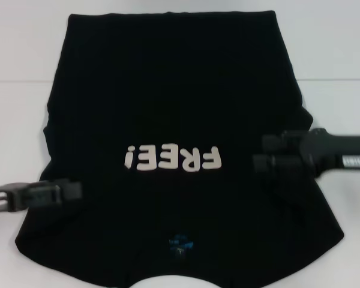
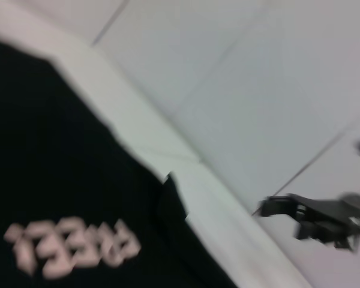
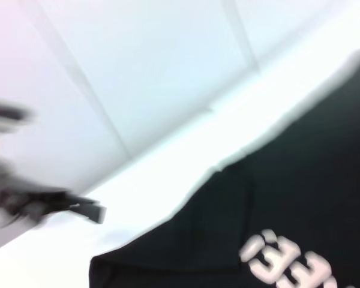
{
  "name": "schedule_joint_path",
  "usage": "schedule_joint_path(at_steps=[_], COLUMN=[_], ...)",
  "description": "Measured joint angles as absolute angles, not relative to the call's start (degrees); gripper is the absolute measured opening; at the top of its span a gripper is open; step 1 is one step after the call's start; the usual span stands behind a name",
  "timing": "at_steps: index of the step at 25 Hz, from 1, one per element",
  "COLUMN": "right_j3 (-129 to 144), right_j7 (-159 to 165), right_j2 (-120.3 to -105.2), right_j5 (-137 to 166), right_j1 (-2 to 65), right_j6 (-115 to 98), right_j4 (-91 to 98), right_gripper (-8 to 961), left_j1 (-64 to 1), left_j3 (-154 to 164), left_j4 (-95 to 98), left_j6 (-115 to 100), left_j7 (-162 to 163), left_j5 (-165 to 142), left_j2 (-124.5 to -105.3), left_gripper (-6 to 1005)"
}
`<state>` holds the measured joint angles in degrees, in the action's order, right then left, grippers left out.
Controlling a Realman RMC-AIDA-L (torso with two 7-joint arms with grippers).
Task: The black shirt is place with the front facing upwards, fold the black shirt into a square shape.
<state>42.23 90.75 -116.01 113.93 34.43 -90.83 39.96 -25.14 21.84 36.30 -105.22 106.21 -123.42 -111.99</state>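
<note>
1 black shirt: flat on white counter, white "FREE!" lettering up, collar nearest robot. Left gripper: at shirt's left edge, opening cannot be told. Right gripper: over right edge, fingers apart, holding nothing visible.

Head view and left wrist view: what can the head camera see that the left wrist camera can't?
Only the head view shows the whole black shirt, its blue neck label at the near edge, and the left gripper at the shirt's left edge. Only the left wrist view shows floor seams beyond the white table. Both show the white letters "FREE!" and the right gripper, which reaches the shirt's right side in the head view.
</note>
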Motion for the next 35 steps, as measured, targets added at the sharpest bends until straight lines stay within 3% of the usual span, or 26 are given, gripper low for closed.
schedule_joint_path(at_steps=[3, 7, 35], right_j3=[42.17, 42.13, 42.23], right_j7=[78.17, 66.75, 61.34], right_j2=[-117.73, -119.7, -119.61], right_j5=[112.15, 112.08, 112.16], right_j1=[30.4, 27.33, 27.01], right_j6=[-91.18, -90.32, -90.0], right_j4=[39.48, 37.22, 31.92], right_gripper=[683, 682, 682], left_j1=[-25.18, -25.06, -30.72], left_j3=[22.06, 22.1, 23.73], left_j4=[37.33, 41.67, 36.98], left_j6=[-105.14, -102.44, -93.2], left_j7=[115.08, 126.18, 135.65], left_j5=[-126.68, -133.74, -149.4], left_j2=[-109.64, -108.22, -109.11], left_gripper=[944, 944, 940])
